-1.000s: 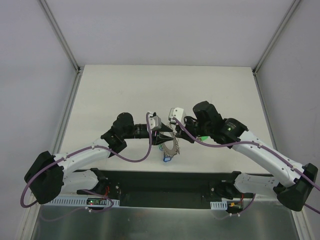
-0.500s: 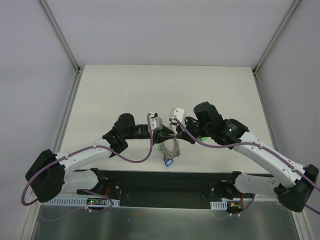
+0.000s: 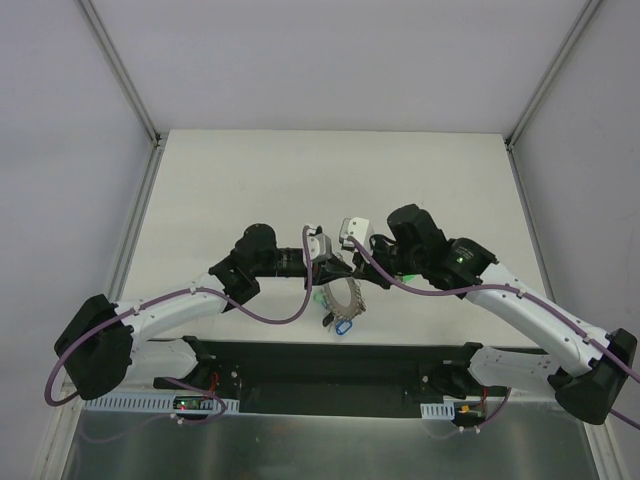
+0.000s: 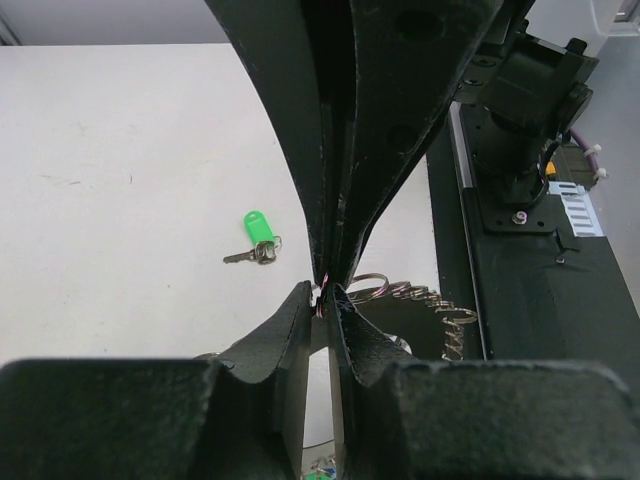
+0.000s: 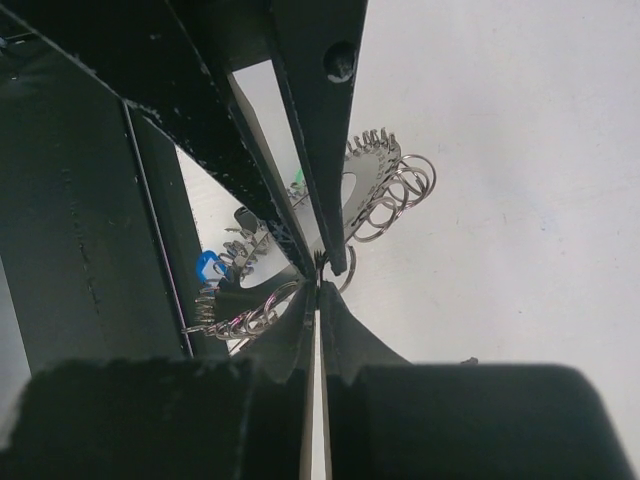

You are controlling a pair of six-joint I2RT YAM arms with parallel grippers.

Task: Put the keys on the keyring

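Right gripper point(image 5: 318, 284): jaws pressed flat together, tips pinched on a thin wire loop at the rim of the keyring point(image 3: 343, 296). Grip is on the loop, not on the grey disc.

Left gripper point(image 4: 325, 293): jaws narrowed to a slim wedge of a gap. The tips come in at the same spot, nose to nose with the right tips. Cannot tell if it actually clamps the loop or just sits on it.

Top view: both arms reach in from left and right and meet at frame centre, just above the black base plate point(image 3: 330, 365). The keyring is right under the meeting point and tilted on edge, toothed rim showing. Can't tell if its lower edge touches the white table point(image 3: 300, 190).

A blue-headed key point(image 3: 343, 324) sits at the bottom of the ring, nearest the base plate. In the right wrist view its blue head is at centre left, among the rim loops.

In the right wrist view, small wire loops point(image 5: 398, 190) fan off the ring's upper right edge. The left fingers cross the frame from the top and cover part of the disc. A speck of green shows behind them, too small to name.

A green-headed key point(image 4: 259, 227) lies flat on the table on its own, well apart from the ring, at centre left of the left wrist view. Its metal blade points lower left and there is a small ring at its head. In the top view it shows only as a green patch tucked under the right forearm, right of centre.
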